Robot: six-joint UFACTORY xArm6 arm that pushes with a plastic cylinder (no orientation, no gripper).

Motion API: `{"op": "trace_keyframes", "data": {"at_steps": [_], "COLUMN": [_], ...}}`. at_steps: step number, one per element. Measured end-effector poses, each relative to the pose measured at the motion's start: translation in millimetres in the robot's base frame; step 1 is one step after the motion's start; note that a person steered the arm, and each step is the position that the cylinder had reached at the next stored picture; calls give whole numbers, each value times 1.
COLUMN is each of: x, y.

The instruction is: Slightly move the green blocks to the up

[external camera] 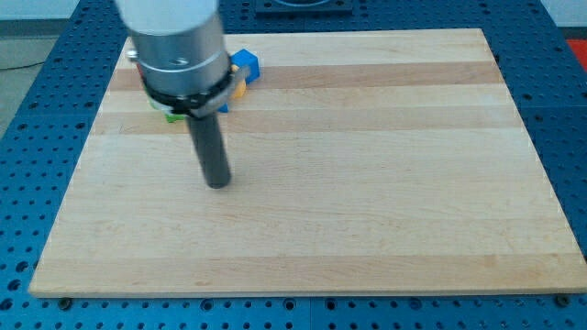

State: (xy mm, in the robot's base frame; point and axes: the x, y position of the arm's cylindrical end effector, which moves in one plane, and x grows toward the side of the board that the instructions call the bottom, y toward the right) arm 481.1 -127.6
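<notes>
My tip (218,183), the blunt lower end of a plain dark rod with no jaws and nothing held, rests on the pale wooden board (367,183). The green block (172,116) shows only as a sliver above and to the view's left of my tip, mostly hidden by the metal arm housing (179,50), so its shape and direction cannot be told. A blue block (246,66) sits just above and to the view's right, beside a yellow sliver (237,90).

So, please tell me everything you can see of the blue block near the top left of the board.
The blue block lies on the wooden board near its top edge, toward the view's left. It looks like solid, bright blue painted material with flat faces; its exact shape is unclear, since the arm's silver body hides its left part. A small yellow-orange piece shows just below it, perhaps touching. My tip stands below it, apart.
</notes>
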Motion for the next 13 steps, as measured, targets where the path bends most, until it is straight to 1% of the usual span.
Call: {"op": "trace_keyframes", "data": {"at_steps": [1,2,4,8,10,11,12,13], "x": [-24,-39,-86,-92,-109,-111,-111,-119], "y": [-41,-75,-97,-84,-80,-86,-113,-124]}}
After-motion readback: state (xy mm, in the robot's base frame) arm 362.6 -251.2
